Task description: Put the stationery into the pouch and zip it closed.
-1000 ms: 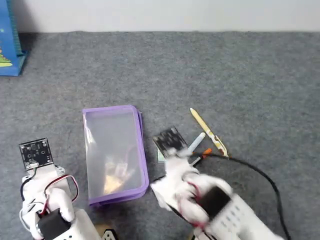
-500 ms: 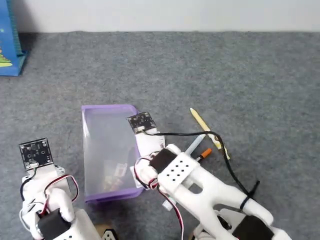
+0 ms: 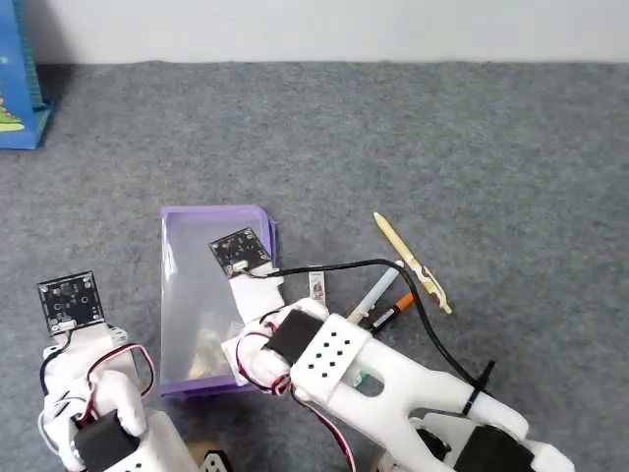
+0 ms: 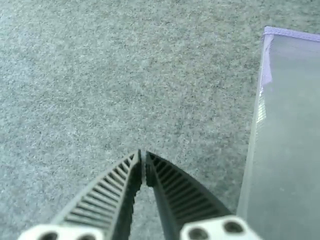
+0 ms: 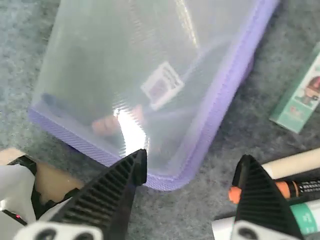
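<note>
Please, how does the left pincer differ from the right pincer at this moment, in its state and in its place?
The left pincer is shut; the right pincer is open. The left pincer is over bare grey carpet beside the pouch; the right pincer is over the pouch's purple edge, near an orange-capped marker. Both have dark ribbed fingers and hold nothing.

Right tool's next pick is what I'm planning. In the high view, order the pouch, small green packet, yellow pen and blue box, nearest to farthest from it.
1. pouch, its near corner below the open right tool.
2. small green packet, just off the pouch's right edge.
3. yellow pen, farther out to the right.
4. blue box, far back-left corner.
</note>
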Available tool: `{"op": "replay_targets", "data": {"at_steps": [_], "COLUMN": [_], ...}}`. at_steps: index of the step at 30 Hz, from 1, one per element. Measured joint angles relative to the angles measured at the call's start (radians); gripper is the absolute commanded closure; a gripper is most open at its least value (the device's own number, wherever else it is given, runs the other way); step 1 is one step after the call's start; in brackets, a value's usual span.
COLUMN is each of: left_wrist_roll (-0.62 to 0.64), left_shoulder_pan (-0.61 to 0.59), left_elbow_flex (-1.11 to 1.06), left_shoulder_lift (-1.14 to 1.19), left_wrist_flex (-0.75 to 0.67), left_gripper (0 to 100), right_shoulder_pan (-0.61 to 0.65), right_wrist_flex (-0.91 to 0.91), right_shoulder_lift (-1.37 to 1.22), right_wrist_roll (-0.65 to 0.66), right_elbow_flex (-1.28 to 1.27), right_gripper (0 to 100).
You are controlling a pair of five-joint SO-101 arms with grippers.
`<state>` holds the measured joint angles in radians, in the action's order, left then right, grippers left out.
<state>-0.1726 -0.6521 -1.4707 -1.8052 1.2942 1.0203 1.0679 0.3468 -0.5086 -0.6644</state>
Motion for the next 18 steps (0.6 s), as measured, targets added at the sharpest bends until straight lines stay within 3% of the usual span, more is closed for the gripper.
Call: {"op": "replay_targets", "data": {"at_steps": [18], "left_wrist_roll": [-0.003], "left_shoulder_pan": [0.0], "left_elbow_flex": [0.0], "left_shoulder_lift": [0.0], "left_wrist_flex": [0.0], "left_gripper": [98], "right_shoulder_pan": [-0.002], "right_wrist_flex": [-0.124], "right_shoulder_lift": [-0.264], "right_wrist_roll": [0.0], "right_elbow_flex": [0.012], "right_gripper": [70.7]}}
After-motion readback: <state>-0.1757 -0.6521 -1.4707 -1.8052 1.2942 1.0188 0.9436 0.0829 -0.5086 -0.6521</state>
